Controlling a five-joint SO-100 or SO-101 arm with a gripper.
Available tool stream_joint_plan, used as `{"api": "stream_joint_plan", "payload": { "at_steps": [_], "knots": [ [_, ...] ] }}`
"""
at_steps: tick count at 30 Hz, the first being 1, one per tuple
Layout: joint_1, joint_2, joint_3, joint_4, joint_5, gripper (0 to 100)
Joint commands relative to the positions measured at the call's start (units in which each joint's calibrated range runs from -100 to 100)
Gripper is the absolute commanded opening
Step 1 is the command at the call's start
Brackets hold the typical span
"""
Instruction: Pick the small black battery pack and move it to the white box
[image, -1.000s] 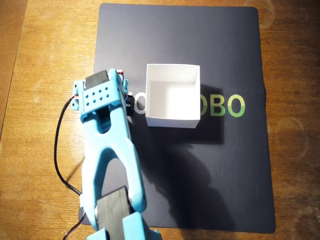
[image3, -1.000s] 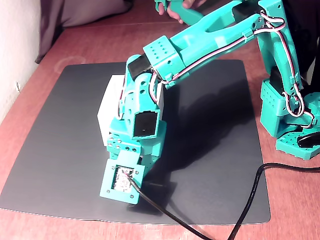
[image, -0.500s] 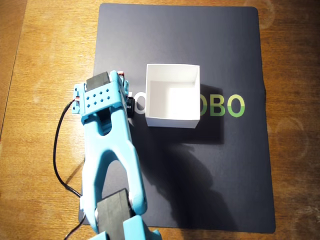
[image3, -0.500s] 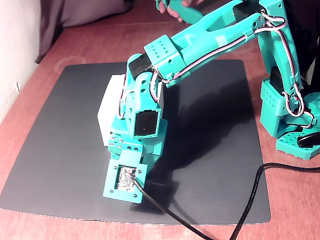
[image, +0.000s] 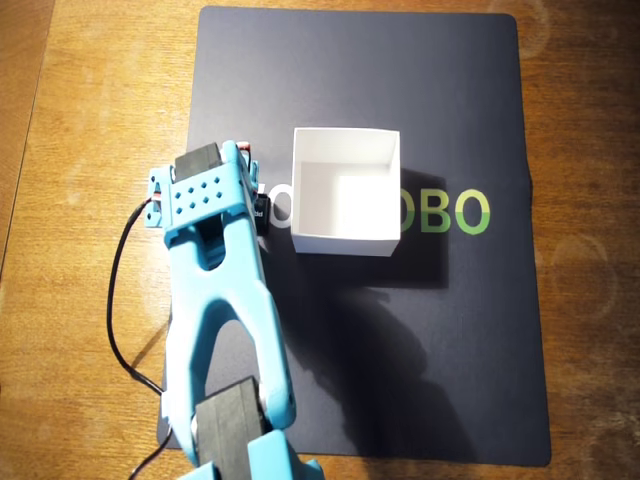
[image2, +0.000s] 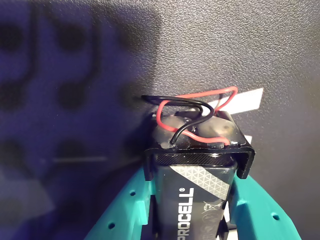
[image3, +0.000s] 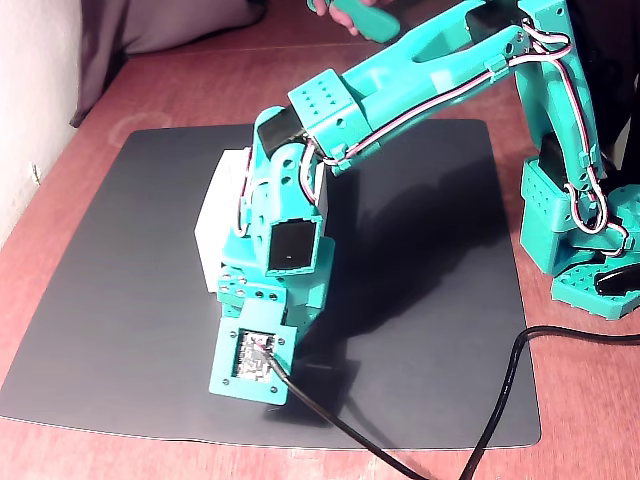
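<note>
In the wrist view the small black battery pack, lettered PROCELL, sits between my two teal fingers. My gripper is shut on it. Its red and black wires loop out over the dark mat. Whether the pack is off the mat I cannot tell. From overhead only a black corner of the pack peeks out from under the blue wrist, just left of the white box. The box's floor shows plain white. In the fixed view the arm's head hides the pack and most of the box.
A dark mat with a green and white logo covers the wooden table. A black cable runs from the wrist off the mat's left side. The arm's base stands at the right in the fixed view.
In the overhead view the wrist held nearly still beside the box. The box has not moved.
</note>
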Motion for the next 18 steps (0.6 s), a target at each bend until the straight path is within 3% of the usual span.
{"api": "stream_joint_plan", "payload": {
  "at_steps": [1,18],
  "knots": [
    [1.4,-3.0,0.4,0.8,1.2,7],
    [0.3,-10.6,0.3,0.9,5.1,7]
  ]
}}
